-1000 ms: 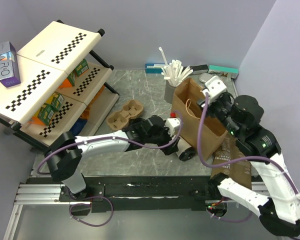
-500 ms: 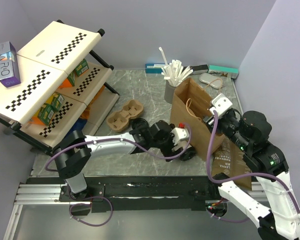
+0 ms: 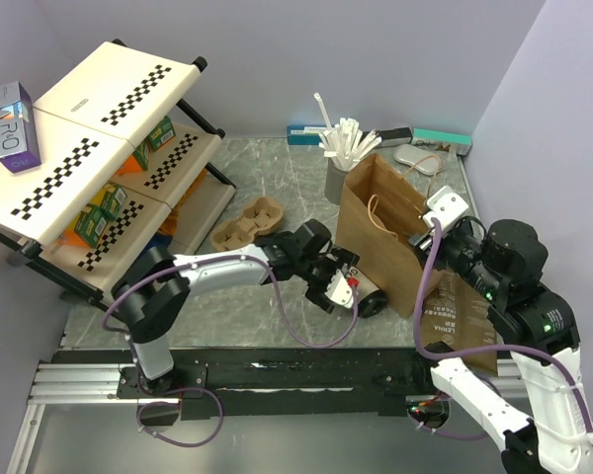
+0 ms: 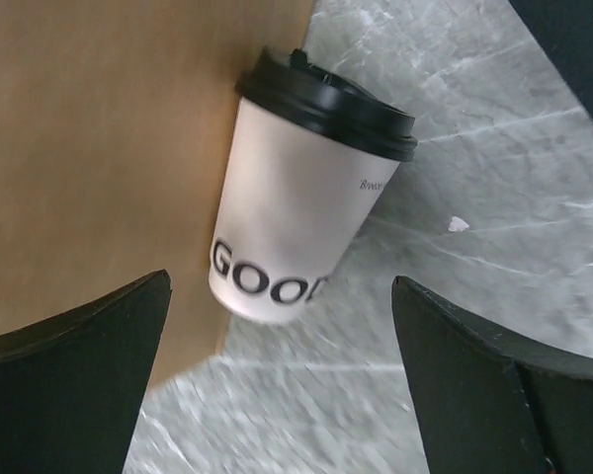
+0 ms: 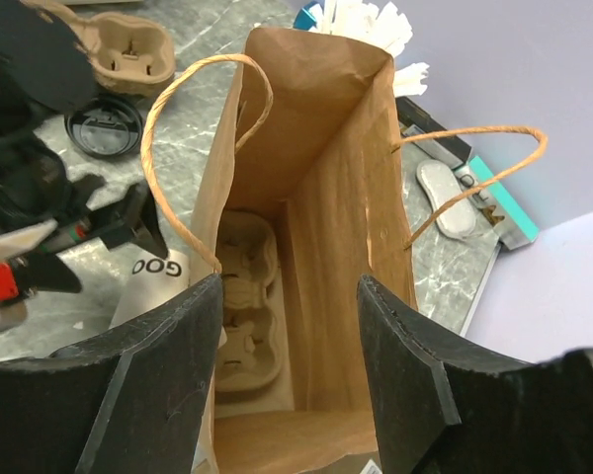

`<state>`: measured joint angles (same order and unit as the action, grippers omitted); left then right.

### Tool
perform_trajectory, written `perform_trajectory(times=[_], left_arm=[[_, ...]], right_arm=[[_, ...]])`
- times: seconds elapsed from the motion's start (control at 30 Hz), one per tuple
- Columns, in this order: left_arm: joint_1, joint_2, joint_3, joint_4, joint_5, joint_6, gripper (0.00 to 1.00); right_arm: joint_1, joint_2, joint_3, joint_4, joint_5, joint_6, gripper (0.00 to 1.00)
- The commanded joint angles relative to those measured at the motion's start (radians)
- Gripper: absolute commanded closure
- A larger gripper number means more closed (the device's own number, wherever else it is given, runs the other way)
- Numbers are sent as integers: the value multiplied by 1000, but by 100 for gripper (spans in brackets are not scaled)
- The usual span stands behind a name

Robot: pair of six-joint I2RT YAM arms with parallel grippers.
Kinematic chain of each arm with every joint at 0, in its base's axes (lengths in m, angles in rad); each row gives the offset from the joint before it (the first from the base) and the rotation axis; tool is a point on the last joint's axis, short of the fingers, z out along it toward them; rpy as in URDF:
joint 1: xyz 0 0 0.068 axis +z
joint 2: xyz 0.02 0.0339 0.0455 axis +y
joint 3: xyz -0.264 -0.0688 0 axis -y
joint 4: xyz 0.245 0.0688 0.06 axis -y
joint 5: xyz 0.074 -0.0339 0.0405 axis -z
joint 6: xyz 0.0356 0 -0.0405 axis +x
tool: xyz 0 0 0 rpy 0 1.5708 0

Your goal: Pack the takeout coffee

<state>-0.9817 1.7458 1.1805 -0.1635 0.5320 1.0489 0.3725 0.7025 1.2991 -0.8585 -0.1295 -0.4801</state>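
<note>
The takeout coffee (image 4: 296, 217), a white paper cup printed "GOO" with its black lid on, lies on its side on the marble, against the brown paper bag (image 4: 99, 148). My left gripper (image 4: 282, 286) is open, and the cup's base lies just beyond its fingertips, touching neither. From above, the cup (image 3: 369, 299) rests at the bag's (image 3: 381, 222) near left corner, with the left gripper (image 3: 341, 284) beside it. My right gripper (image 5: 289, 281) hovers open over the bag's (image 5: 321, 178) open mouth, holding nothing. The cup (image 5: 153, 281) shows left of the bag.
A pulp carrier (image 5: 242, 306) lies inside the bag. Another carrier (image 3: 245, 225) and a loose black lid (image 5: 104, 123) sit on the table to the left. A grey cup of white sticks (image 3: 341, 148) stands behind the bag. A shelf rack (image 3: 99, 158) fills the left side.
My left gripper has opened wide, let go of the cup and stayed beside it; the cup now lies on its side by the bag. The right gripper shifted toward the near side, above the bag.
</note>
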Motion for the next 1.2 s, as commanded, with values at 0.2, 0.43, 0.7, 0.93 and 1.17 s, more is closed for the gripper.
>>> perform_trajectory(times=[0.2,0.43,0.7,0.93,1.17], left_arm=[[-5,167,156,-113,105,289,2],[-5,241,151,-65,37,345,3],[-9,291,182,-22,20,309,11],[-9,256,186,-60,3,194,24],[-3,29,45,-113,150,-2,32]], right_arm=[[-47,12,63,-54,-36,35,35],[-52,22,69,-42,-48,48,34],[-52,17,60,-37,-53,58,34],[-52,8,55,-53,-81,58,34],[-52,-8,25,-91,-346,-43,33]])
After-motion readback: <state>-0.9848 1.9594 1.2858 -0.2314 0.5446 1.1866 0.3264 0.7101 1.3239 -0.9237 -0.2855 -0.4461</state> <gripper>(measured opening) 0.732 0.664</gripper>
